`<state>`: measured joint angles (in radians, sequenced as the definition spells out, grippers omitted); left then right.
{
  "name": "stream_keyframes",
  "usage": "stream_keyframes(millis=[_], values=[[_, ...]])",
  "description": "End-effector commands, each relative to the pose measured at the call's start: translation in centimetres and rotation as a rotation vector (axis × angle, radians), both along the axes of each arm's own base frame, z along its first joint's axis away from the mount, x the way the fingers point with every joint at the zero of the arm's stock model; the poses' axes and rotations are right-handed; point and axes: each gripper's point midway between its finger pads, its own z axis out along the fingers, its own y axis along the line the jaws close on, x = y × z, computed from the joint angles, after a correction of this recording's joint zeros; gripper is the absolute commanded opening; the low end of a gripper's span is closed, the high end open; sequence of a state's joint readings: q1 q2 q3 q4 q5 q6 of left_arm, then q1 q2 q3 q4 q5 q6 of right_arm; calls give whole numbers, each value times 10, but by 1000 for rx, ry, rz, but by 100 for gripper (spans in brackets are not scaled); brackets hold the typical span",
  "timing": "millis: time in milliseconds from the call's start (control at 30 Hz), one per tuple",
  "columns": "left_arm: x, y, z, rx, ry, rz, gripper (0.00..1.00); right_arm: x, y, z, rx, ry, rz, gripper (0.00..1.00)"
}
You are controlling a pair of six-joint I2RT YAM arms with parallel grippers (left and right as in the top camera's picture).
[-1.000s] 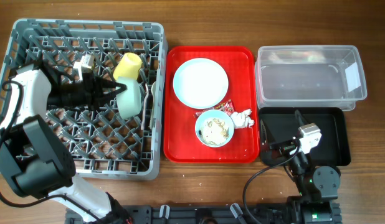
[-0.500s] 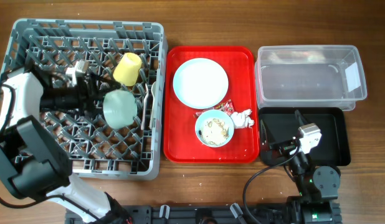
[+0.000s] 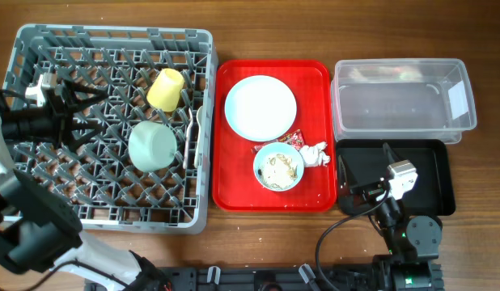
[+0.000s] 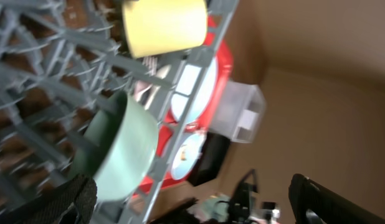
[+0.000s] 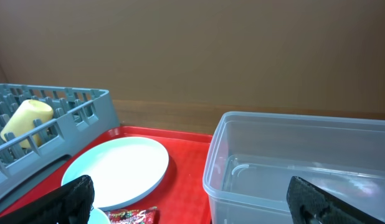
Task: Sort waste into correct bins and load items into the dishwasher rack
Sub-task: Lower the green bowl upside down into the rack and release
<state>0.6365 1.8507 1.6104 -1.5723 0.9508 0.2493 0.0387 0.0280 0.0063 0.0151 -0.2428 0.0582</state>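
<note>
In the grey dishwasher rack (image 3: 40,202) a pale bowl (image 3: 151,145) lies mouth down beside the yellow cup (image 3: 166,89). My left gripper (image 3: 88,111) is open over the rack, well left of the bowl, and holds nothing. The left wrist view shows the bowl (image 4: 124,149) and the cup (image 4: 164,25) ahead of the gripper (image 4: 192,205). On the red tray (image 3: 234,190) are the plate (image 3: 260,107), a second bowl (image 3: 279,166) with food scraps, the red wrapper (image 3: 289,139) and the napkin (image 3: 315,153). My right gripper (image 3: 366,166) hangs open and empty over the black bin (image 3: 436,174).
The clear tub (image 3: 402,101) stands behind the black bin, at the back right. A white utensil (image 3: 193,128) lies along the rack's right wall. In the right wrist view the plate (image 5: 118,168) is to the left and the tub (image 5: 304,162) to the right.
My left gripper opened, let go of the pale bowl in the rack and drew back to the left. The bowl now rests mouth down. The right arm has not moved.
</note>
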Motion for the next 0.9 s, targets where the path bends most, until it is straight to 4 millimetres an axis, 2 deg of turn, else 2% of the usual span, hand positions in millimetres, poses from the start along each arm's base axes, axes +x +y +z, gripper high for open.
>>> stream_keyframes(millis=[0, 100, 200, 333, 367, 400, 433, 533, 667, 767, 867], values=[[-18, -19, 23, 206, 3, -71, 100, 0, 2, 0, -2, -4, 8, 100], [-19, -48, 36, 307, -45, -149, 100, 0, 2, 0, -3, -4, 8, 100], [-7, -83, 47, 346, -141, -234, 100, 0, 2, 0, -3, -4, 8, 100], [2, -127, 42, 335, -174, -348, 100, 0, 2, 0, -3, -4, 8, 100], [1, -135, 37, 349, -166, -385, 85, 0, 2, 0, -2, -4, 8, 100], [0, -139, 32, 372, -150, -407, 27, 0, 2, 0, -3, -4, 8, 100], [-2, -142, 20, 420, -98, -423, 4, 0, 2, 0, -3, -4, 8, 100], [-7, -137, -9, 551, 74, -383, 4, 0, 2, 0, -3, -4, 8, 100], [-23, -110, -49, 763, 301, -268, 4, 0, 2, 0, -2, -4, 8, 100], [-33, -88, -62, 871, 394, -207, 4, 0, 2, 0, -3, -4, 8, 100], [-37, -73, -62, 926, 438, -154, 4, 0, 2, 0, -3, -4, 8, 100]])
